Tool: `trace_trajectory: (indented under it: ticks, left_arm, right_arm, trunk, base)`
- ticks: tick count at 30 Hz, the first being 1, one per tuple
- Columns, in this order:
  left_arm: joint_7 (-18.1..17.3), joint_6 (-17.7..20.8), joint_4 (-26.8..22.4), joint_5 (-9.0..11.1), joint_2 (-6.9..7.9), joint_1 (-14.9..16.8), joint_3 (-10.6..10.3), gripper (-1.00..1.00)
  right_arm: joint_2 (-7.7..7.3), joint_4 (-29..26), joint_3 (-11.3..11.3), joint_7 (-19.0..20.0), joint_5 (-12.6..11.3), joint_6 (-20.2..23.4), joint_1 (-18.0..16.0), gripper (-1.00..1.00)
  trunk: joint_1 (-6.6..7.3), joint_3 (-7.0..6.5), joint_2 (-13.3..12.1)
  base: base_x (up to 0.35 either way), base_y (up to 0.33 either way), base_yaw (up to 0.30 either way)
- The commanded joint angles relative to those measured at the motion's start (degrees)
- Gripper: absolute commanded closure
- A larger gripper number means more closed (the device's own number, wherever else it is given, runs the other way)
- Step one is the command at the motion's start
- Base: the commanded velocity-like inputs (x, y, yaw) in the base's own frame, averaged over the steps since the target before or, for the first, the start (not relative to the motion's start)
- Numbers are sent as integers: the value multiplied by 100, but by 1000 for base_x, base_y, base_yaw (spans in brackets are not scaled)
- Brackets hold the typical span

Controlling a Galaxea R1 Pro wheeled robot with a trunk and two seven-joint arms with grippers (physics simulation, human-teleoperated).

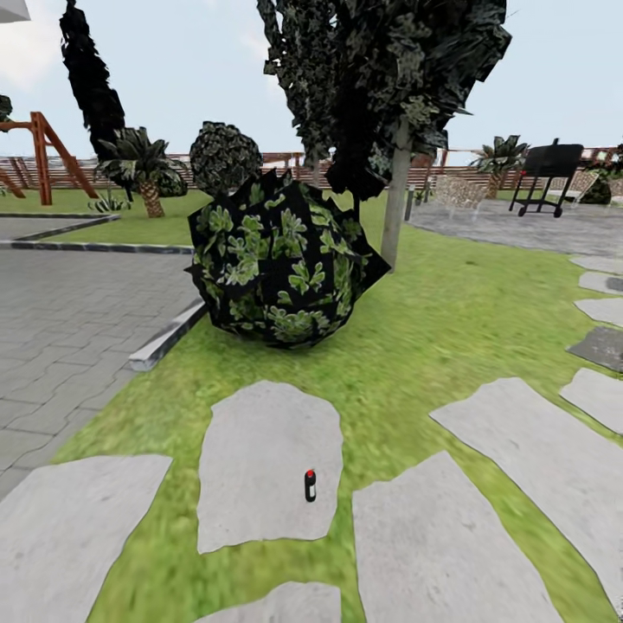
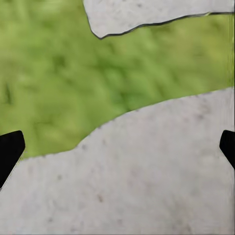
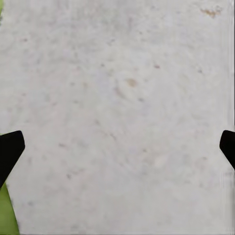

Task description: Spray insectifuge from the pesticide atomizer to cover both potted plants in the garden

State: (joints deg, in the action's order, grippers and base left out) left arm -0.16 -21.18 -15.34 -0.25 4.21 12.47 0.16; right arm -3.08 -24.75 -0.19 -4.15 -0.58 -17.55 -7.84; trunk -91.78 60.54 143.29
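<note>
The pesticide atomizer [image 1: 310, 485] is a small dark bottle with a white patch and a reddish top. It stands upright on a grey stepping slab [image 1: 260, 467] of the garden lawn [image 1: 415, 346], low in the head view. My left gripper [image 2: 117, 149] is open over the edge of a slab [image 2: 147, 176] and grass, with nothing between its dark fingertips [image 2: 10, 152]. My right gripper [image 3: 117, 149] is open over bare stone [image 3: 122, 98], also holding nothing. The two potted plants are out of view.
A big round dark bush [image 1: 281, 260] with green leaf patches sits beyond the slab, and a tree trunk [image 1: 396, 208] stands to its right. A paved area with a raised kerb [image 1: 164, 342] lies left. A barbecue [image 1: 547, 177], palms and the brown fence [image 1: 277, 160] are far back.
</note>
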Motion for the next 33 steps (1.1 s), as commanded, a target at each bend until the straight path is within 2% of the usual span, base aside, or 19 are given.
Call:
trace_trajectory:
  ticks: [1,5,15,21,24,26,28,30,31,33]
  left_arm:
    - [-2,-18,0,-2,1,1,3,-100]
    - [-2,-18,1,-2,1,1,2,-100]
    - [-23,15,-27,-10,-13,5,-28,-100]
    - [-60,84,-132,-18,36,124,-28,-100]
    - [-58,174,-189,-101,136,506,-39,-100]
    - [-29,817,-224,-352,128,1056,-37,-100]
    - [-14,1268,-247,-456,87,1397,-30,-100]
    - [-7,1412,-254,-483,25,1608,-27,-100]
    - [-4,1455,-256,-500,-59,1690,-28,-100]
    - [-6,1455,-258,-514,-154,1739,-33,-100]
  right_arm:
    - [1,6,1,-7,-4,-20,-6,-100]
    - [2,6,-4,-7,-4,-20,-7,-100]
    - [1,8,-7,-7,-9,-17,-6,-100]
    - [-1,-78,-19,-15,-12,-20,-7,-100]
    - [-6,-475,-17,-17,-8,-17,-24,-100]
    - [-19,-1494,-20,-16,1,4,-174,-100]
    - [-23,-2008,-23,-13,4,34,-389,-100]
    - [-20,-2183,-24,-14,8,71,-669,-100]
    - [-19,-2220,-26,-15,8,198,-896,-100]
    - [-23,-2232,-45,0,-5,600,-1134,-100]
  trunk:
    - [-2,5,2]
    - [-2,5,2]
    - [-2,5,2]
    - [-2,5,2]
    - [-2,5,2]
    - [-2,5,2]
    - [-2,5,2]
    - [-2,5,2]
    - [-2,5,2]
    - [-2,5,2]
  base:
    - [258,0,-264]
    - [196,0,-266]
    - [16,0,-266]
    - [0,0,-75]
    - [0,0,-8]
    - [0,0,-2]
    - [0,0,0]
    - [0,0,0]
    - [0,0,0]
    - [0,0,0]
